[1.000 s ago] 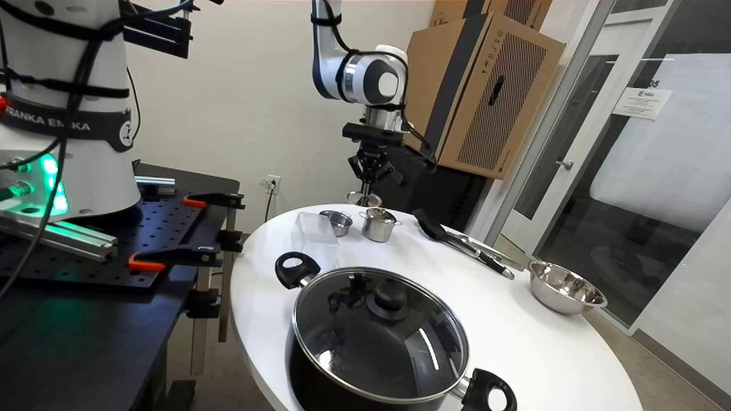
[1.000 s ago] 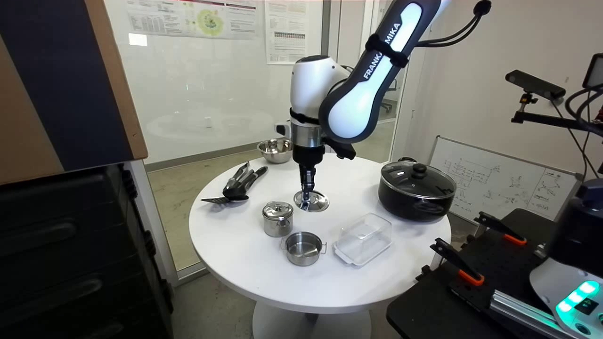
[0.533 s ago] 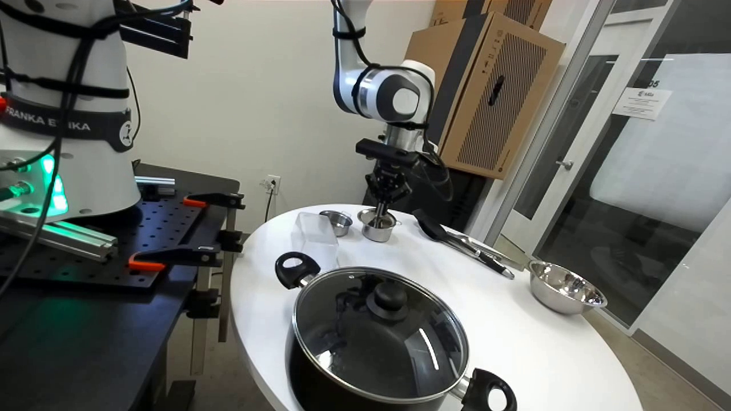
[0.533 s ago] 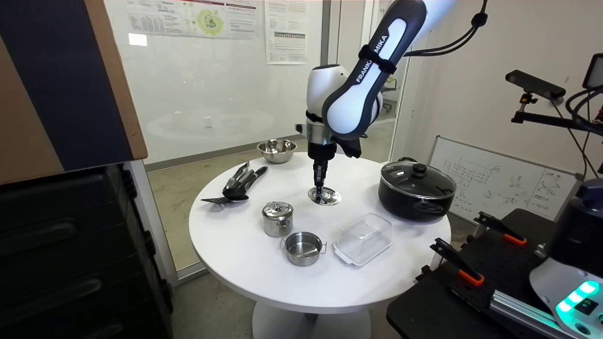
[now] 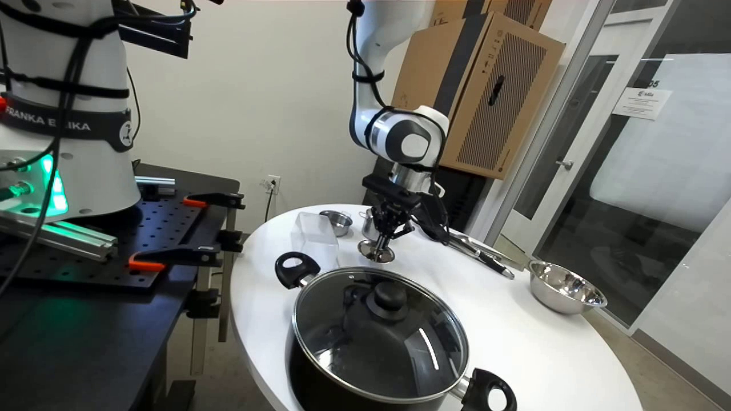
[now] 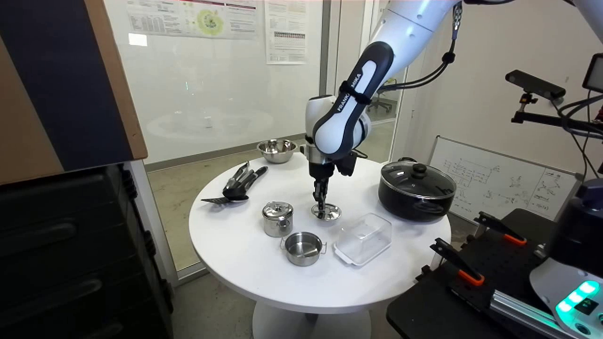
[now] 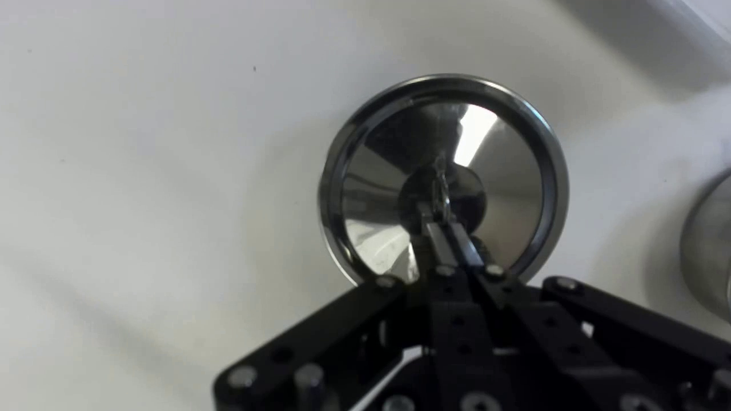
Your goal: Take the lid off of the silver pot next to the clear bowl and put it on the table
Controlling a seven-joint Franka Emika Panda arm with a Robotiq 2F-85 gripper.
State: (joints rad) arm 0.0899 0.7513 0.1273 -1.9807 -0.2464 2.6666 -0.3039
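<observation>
We are watching the lid (image 6: pixel 332 213) coming down near the middle of the desk (image 6: pixel 231 249), the jaws gripping it from above; the silver pot (image 6: pixel 303 252) is sitting uncovered nearer the edge, so we are probably nearing release.

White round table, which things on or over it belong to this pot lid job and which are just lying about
Part of the job:
small open silver pot
lid, gripped by the fingers
table, where the lid goes
clear dish, as landmark

Just lying about:
lidded silver pot
large black pot
steel bowl
utensils
</observation>
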